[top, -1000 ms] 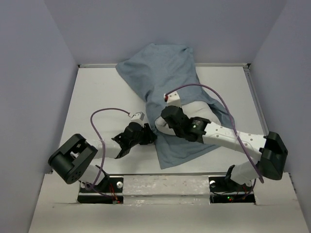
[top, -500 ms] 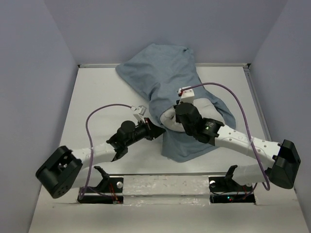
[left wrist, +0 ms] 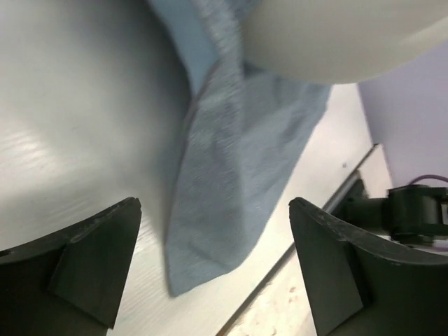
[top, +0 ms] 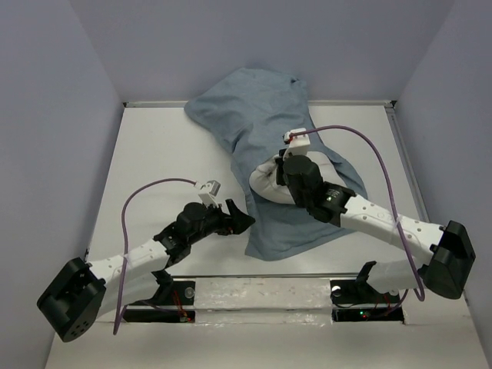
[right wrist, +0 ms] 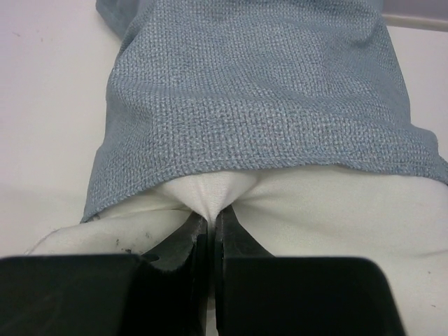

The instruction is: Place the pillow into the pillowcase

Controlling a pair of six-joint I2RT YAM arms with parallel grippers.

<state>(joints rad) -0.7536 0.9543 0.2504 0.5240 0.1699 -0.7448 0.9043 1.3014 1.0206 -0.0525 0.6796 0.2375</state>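
Note:
The blue-grey pillowcase (top: 254, 115) lies from the back wall down nearly to the table's near edge. The white pillow (top: 261, 184) sits partly inside it, bulging out at the mouth. My right gripper (top: 275, 178) is shut on a pinch of the pillow's cloth (right wrist: 336, 210), just below the pillowcase hem (right wrist: 259, 91); the gripper (right wrist: 211, 217) shows no gap. My left gripper (top: 240, 217) is open beside the case's near-left edge, touching nothing. From the left wrist, the gripper (left wrist: 217, 280) frames a loose pillowcase corner (left wrist: 238, 175) lying flat, with the pillow (left wrist: 336, 35) above it.
White table (top: 161, 154) is boxed in by lilac walls on three sides. A metal rail (top: 261, 288) runs along the near edge between the arm bases. The right arm's base (left wrist: 413, 210) shows past the case corner.
My left gripper let go of the pillowcase edge, opened wide and rose. The case's near flap dropped flat. My right gripper pushed the pillow slightly farther back.

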